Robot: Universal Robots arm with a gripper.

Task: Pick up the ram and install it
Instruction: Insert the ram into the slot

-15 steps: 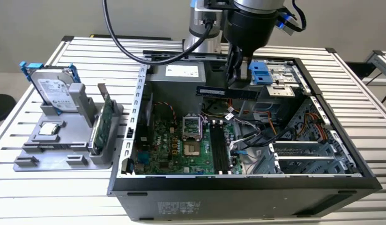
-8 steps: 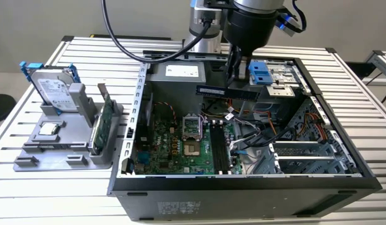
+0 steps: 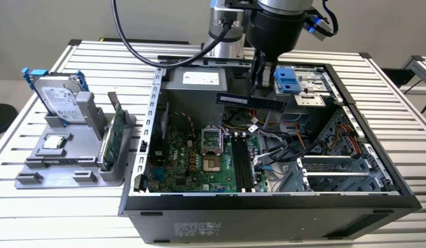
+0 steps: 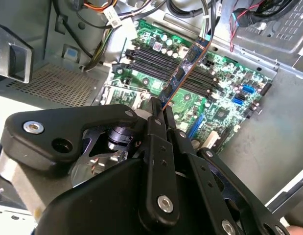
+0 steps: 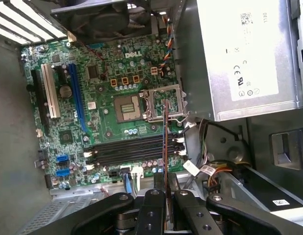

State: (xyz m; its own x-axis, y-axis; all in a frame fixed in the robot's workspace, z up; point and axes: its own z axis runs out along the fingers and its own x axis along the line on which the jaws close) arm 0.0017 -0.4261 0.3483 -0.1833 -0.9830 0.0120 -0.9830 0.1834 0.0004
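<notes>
The end effector (image 3: 259, 91) hung from the arm over the open computer case (image 3: 140, 155) and was clenched on the ram (image 3: 251, 101), gripping it from above near the middle of its length. The ram, a slim dark-blue stick with a pale label, was held level in the air above the inside of the case. It sat close to the power supply (image 3: 199, 78) and a blue plastic bracket (image 3: 285, 81), clear of the motherboard (image 3: 188, 163) below.

In the second wrist view the black fingers (image 4: 154, 128) pinched one long edge of the ram (image 4: 184, 72), which reached out over the green board. In the first wrist view the ram (image 5: 164, 142) showed edge-on as a thin line between the tips of the end effector (image 5: 164, 197). It lay crosswise to the black memory slots (image 5: 131, 149) beneath it and was apart from them, with the processor socket (image 5: 127, 105) just beyond.

On the worktop (image 3: 75, 219), to the exterior view's left of the case, a grey holder (image 3: 53, 173) carried a silver hard drive (image 3: 61, 98) with blue rails and an upright green card (image 3: 111, 145).
</notes>
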